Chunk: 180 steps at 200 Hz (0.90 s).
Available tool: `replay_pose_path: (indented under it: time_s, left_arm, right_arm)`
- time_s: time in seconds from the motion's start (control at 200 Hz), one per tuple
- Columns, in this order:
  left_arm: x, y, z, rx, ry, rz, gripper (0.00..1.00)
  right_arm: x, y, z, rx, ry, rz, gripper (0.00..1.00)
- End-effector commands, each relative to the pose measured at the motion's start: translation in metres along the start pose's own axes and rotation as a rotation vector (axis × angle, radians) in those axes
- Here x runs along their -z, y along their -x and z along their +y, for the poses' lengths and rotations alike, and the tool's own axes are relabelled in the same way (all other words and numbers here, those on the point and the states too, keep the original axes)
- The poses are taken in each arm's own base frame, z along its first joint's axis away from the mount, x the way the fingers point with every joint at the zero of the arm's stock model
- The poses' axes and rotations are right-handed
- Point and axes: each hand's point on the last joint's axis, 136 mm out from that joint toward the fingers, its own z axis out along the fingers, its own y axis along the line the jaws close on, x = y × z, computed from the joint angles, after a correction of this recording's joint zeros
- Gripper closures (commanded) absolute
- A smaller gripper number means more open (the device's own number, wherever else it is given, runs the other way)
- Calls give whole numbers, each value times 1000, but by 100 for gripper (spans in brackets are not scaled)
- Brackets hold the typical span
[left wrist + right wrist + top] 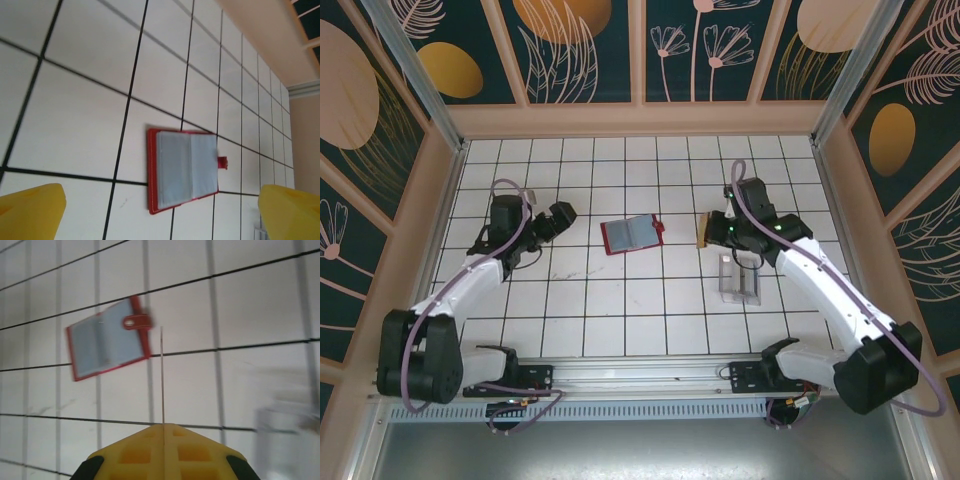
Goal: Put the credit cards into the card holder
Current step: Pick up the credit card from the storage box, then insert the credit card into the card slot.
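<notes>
The card holder (632, 235) lies open on the white tiles in the middle, red with a grey-blue inside and its clasp tab to the right. The left wrist view shows the card holder (182, 170) flat below and ahead of my left gripper (161, 201), which is open and empty. My left gripper (563, 213) hovers left of the holder. My right gripper (706, 232) is right of it. In the right wrist view my right gripper (163, 426) is shut on a credit card (162, 375), seen edge-on as a thin line reaching toward the card holder (107, 340).
A clear acrylic slotted tray (740, 280) sits on the tiles under the right arm, blurred in the right wrist view (285, 435). Tan walls ring the tiled floor (620, 310); open tiles lie between the holder and the arm bases.
</notes>
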Motion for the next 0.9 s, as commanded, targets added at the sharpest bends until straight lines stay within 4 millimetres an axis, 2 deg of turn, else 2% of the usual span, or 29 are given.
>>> replay_pose_path:
  time_s: [0.0, 0.07, 0.17, 0.255, 0.375, 0.505, 0.581, 0.761, 0.876, 0.896]
  left_arm:
    - [-8, -5, -12, 63, -72, 56, 2]
    - [-9, -2, -7, 49, -42, 0, 1]
    - [-15, -7, 2, 21, 7, 3, 2]
    - [-24, -16, 0, -28, 20, 31, 4]
    - [-45, -34, -3, -64, 19, 80, 7]
    - [-58, -39, -4, -103, 7, 115, 12]
    - [-65, -41, -7, -130, 2, 157, 20]
    - [-85, -56, -12, -140, -22, 290, 47]
    - [-90, -58, -13, -122, -28, 301, 57]
    - [-95, -64, -6, -111, -13, 319, 58]
  right_arm:
    - [-15, 14, 46, 93, 255, 17, 100]
    - [-26, 22, 50, 138, 318, 27, 100]
    - [-57, 28, 43, 175, 335, 118, 100]
    - [-81, 36, 37, 182, 329, 169, 100]
    - [-109, 45, 45, 161, 451, 256, 100]
    - [-145, 46, 41, 144, 458, 360, 100]
    - [-160, 42, 42, 128, 486, 409, 100]
    - [-181, 33, 51, 111, 548, 463, 100]
    - [-188, 18, 60, 112, 592, 504, 100]
    - [-190, 16, 60, 108, 595, 510, 100]
